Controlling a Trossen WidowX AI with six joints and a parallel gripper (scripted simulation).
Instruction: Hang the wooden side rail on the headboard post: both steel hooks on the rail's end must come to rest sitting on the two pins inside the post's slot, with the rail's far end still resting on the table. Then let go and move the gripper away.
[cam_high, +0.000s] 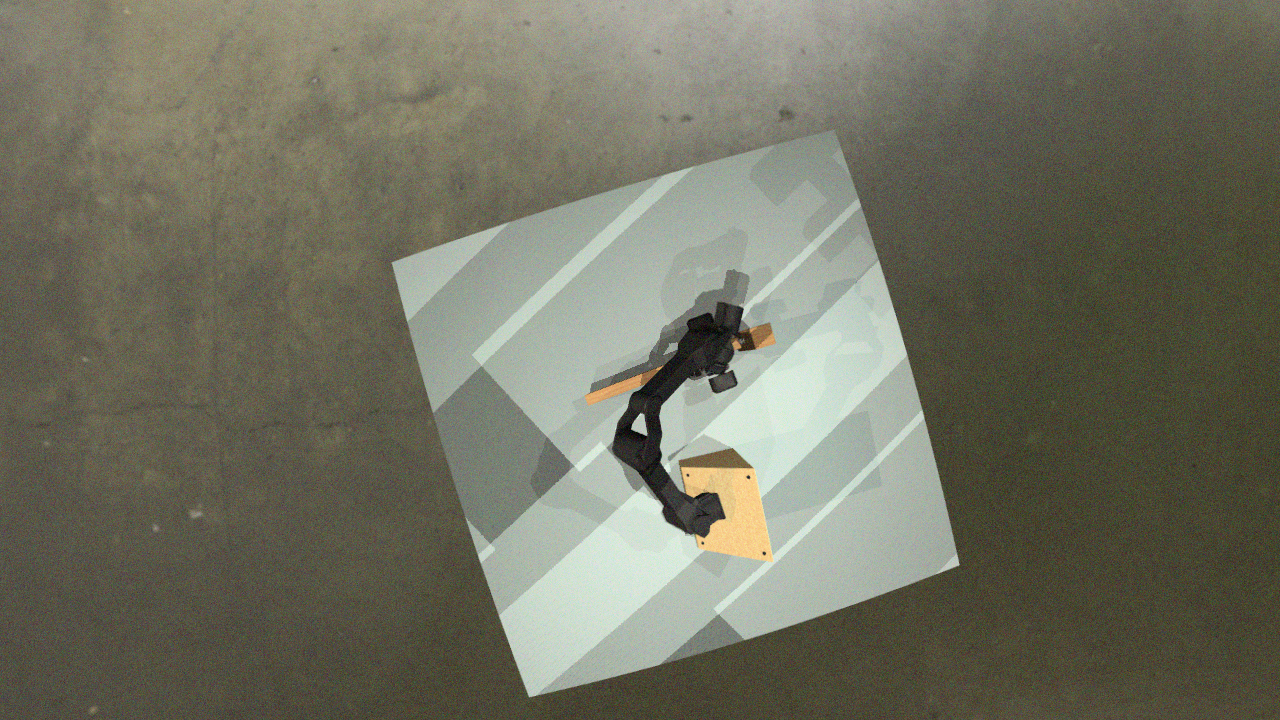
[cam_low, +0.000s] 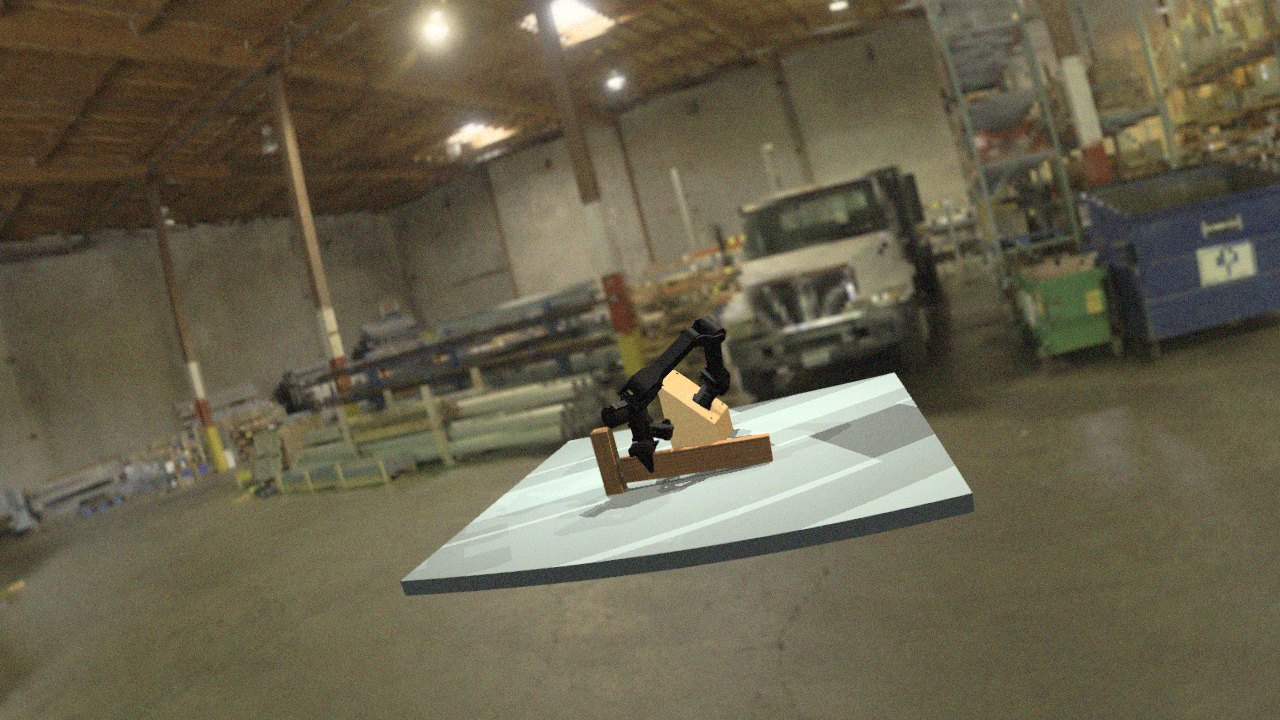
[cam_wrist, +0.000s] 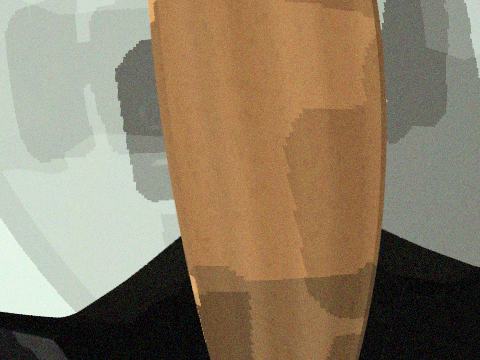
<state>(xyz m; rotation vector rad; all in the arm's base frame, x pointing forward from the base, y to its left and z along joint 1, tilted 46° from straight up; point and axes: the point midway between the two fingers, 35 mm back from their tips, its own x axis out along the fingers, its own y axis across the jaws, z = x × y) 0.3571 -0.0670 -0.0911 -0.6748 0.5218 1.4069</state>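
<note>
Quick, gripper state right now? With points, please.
Gripper (cam_high: 726, 356) (cam_low: 646, 465): closed on the wooden side rail (cam_high: 617, 387) (cam_low: 716, 455) (cam_wrist: 240, 150), near the headboard post (cam_high: 760, 334) (cam_low: 605, 461).

Post: we see it upright on the tabletop, at the rail's left end in the exterior view.
Rail: we find it running right from the post, before the block.
Arm: on the block.
</note>
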